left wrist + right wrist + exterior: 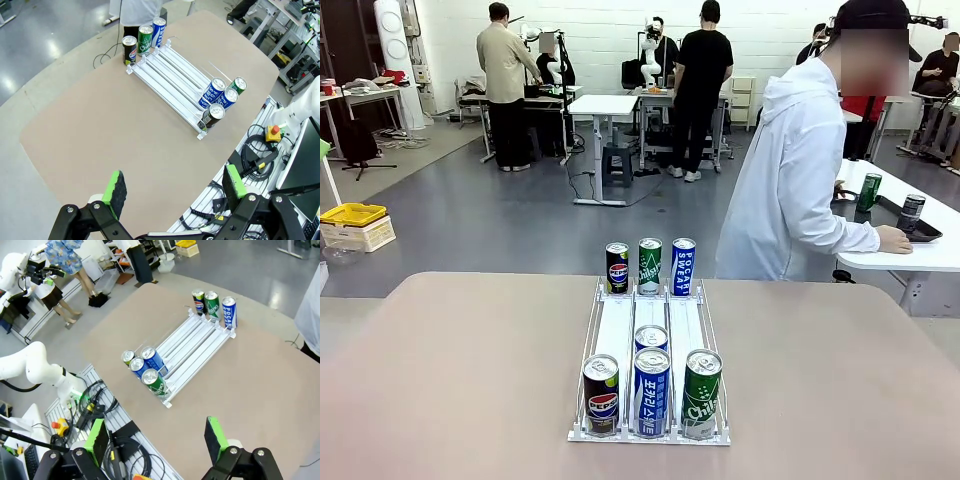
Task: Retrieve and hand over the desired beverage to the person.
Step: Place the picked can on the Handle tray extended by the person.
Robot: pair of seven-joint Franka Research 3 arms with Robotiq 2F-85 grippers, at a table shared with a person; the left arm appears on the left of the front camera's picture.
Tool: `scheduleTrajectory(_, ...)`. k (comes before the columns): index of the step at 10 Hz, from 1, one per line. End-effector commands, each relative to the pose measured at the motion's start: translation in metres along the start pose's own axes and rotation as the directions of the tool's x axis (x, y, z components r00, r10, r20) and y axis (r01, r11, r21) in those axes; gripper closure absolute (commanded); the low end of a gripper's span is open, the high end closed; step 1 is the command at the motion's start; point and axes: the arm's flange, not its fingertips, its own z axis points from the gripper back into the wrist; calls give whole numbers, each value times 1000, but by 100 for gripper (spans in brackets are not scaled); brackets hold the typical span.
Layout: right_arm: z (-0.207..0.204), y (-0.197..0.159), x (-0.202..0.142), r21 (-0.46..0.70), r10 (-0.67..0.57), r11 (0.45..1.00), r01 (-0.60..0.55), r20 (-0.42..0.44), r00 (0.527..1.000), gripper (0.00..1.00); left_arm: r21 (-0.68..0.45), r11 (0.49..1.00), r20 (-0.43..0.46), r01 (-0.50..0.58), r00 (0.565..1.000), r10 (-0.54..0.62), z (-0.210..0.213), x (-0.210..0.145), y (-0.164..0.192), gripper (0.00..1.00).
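Observation:
A white three-lane rack (615, 330) lies in the middle of the tan table (460, 370). At its near end stand a Pepsi can (601, 395), a blue Pocari can (651, 392) with a second blue can (651, 338) behind it, and a green Chilsung can (701, 393). Beyond the far end stand another Pepsi can (617, 267), a green can (650, 265) and a Pocari Sweat can (683, 266). The person (800, 180) in a white hooded jacket stands at the far right, turned away toward a side table. My left gripper (175, 185) and right gripper (156, 435) hang open high over the table, holding nothing.
A white side table (920, 255) at the right carries a black tray (930, 232) and two cans; the person's hand rests there. Cables (255, 155) and a red stop button (273, 131) lie along the table's near edge. A yellow bin (352, 213) sits on the floor at the left.

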Motion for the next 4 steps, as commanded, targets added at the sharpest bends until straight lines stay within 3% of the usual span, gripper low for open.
scheduleTrajectory(1,-1,-3,1,28,6,1000,-7,10,1000,0,-7,1000,5,4,1000,-3,0,0,0,0)
scheduleTrajectory(4,-1,-3,1,28,6,1000,-7,10,1000,0,-7,1000,5,4,1000,-3,0,0,0,0)
